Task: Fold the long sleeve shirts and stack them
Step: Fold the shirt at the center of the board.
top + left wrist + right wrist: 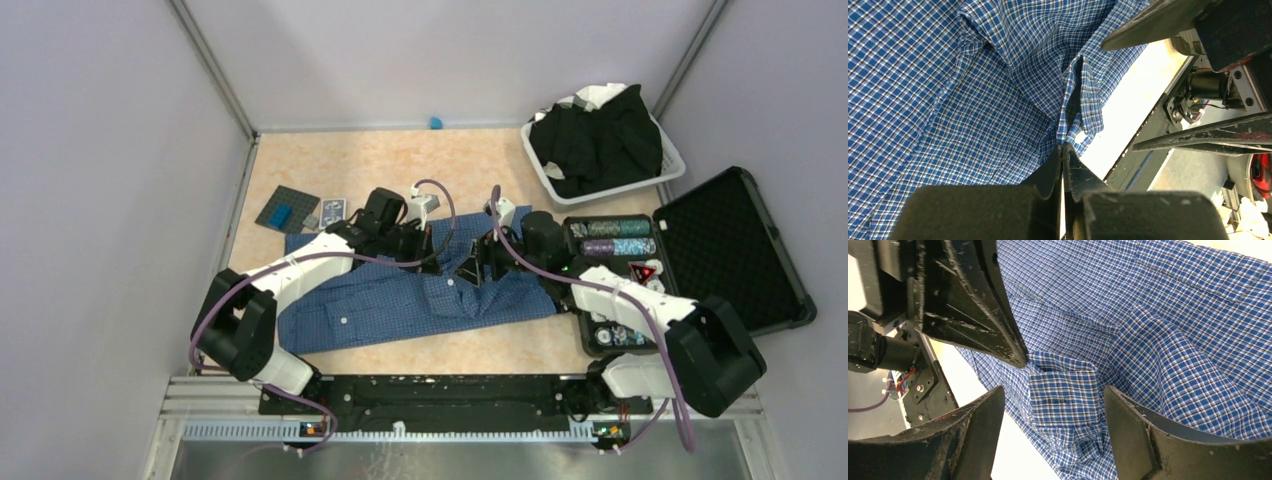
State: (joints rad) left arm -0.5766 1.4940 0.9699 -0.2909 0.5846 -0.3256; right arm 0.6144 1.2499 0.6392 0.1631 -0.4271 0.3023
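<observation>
The blue checked shirt (pixel 400 300) lies spread across the middle of the table. My left gripper (pixel 432 256) is over its middle and, in the left wrist view, is shut (pixel 1064 146) on a pinch of the shirt's edge (pixel 1075 125). My right gripper (pixel 480 264) is close beside it and open (pixel 1053 392), its fingers (pixel 1128 415) on either side of a folded cuff (pixel 1063 390) without touching it. The left gripper's shut fingers (pixel 978 315) show just beyond the cuff. Black shirts (pixel 600 140) lie piled in a white basket (pixel 545 175) at the back right.
An open black hard case (pixel 735 250) with foam lining and poker chips (pixel 610 238) stands at the right, next to the shirt. A grey plate with a blue brick (pixel 287 210) and a card pack (pixel 333 210) lie at the back left. A small blue object (pixel 436 123) sits by the back wall.
</observation>
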